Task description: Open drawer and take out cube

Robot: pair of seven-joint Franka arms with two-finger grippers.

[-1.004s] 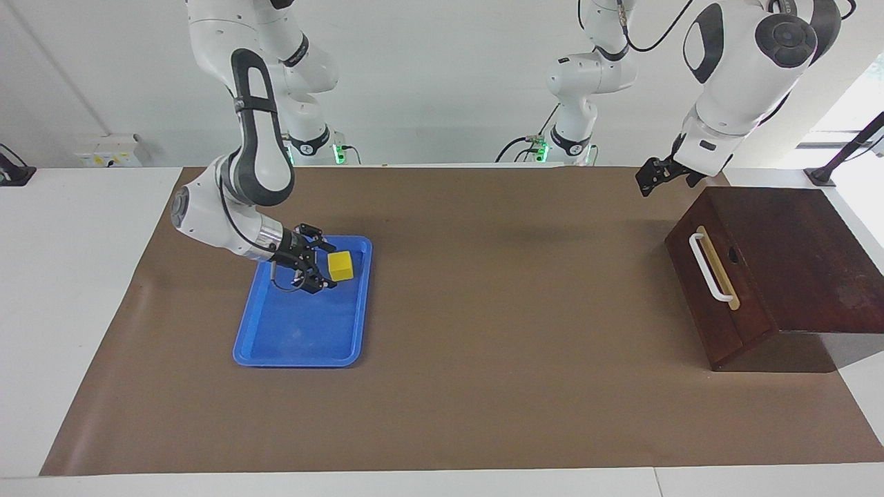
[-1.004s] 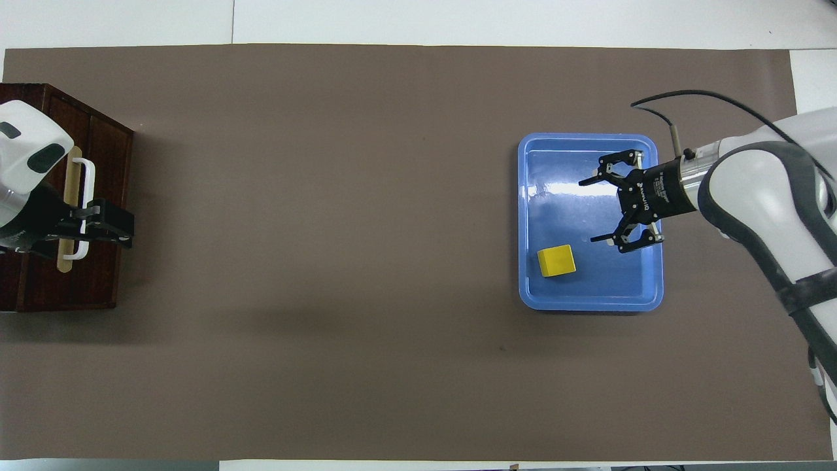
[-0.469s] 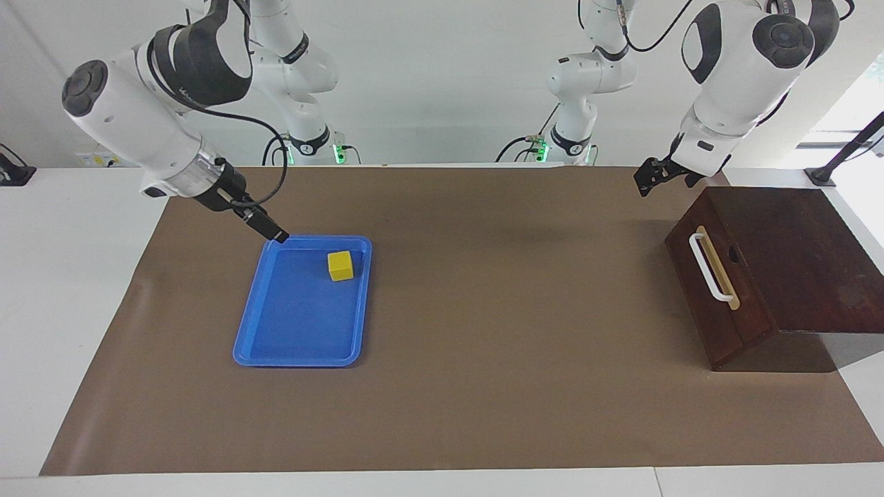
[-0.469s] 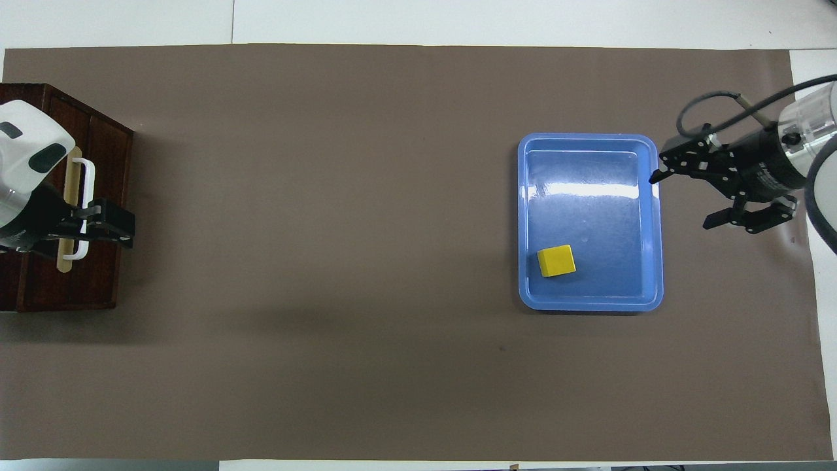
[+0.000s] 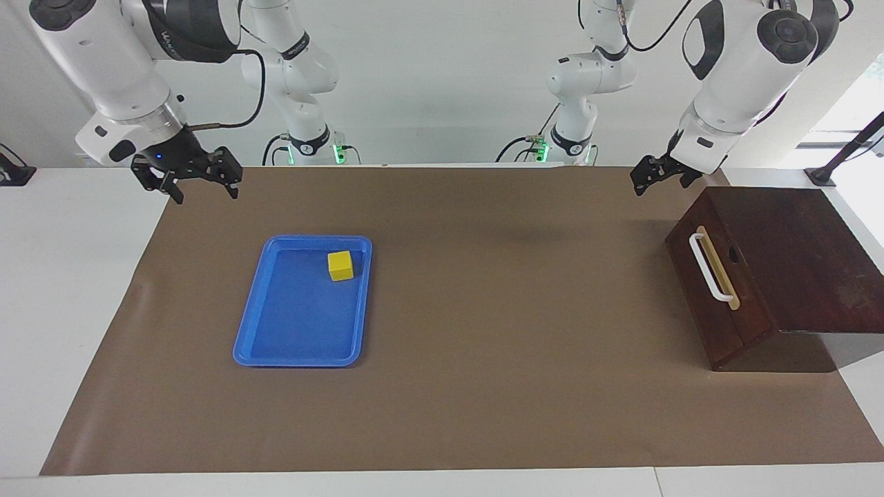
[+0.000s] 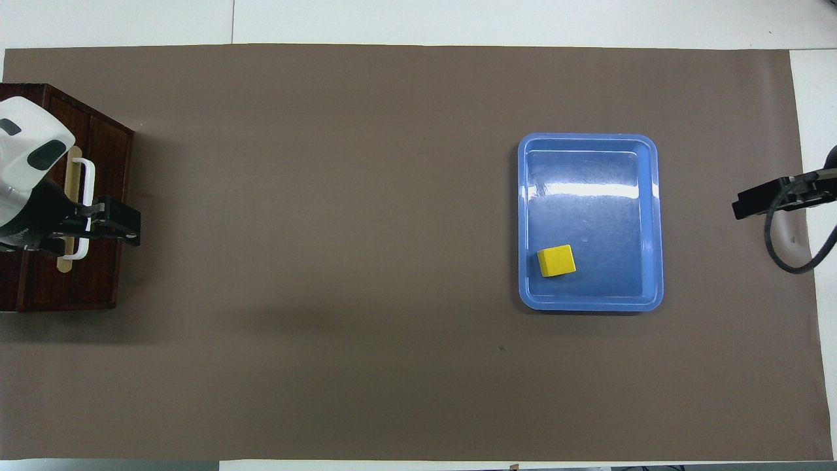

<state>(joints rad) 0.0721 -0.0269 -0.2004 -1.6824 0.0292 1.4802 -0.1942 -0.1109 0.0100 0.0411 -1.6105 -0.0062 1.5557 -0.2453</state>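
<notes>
The yellow cube lies in the blue tray, in the part nearer to the robots; it also shows in the overhead view. The drawer of the dark wooden box is shut, and its white bar handle is free. My right gripper is open and empty, raised over the mat's edge at the right arm's end, apart from the tray. My left gripper hangs in the air over the mat by the box's front, touching nothing. In the overhead view it covers part of the handle.
The brown mat covers most of the white table. The wooden box stands at the left arm's end of the table, its front turned toward the middle. The tray holds only the cube.
My right gripper has left the tray, risen and swung away toward the right arm's end of the table. The cube stays in the tray. My left gripper has barely shifted.
</notes>
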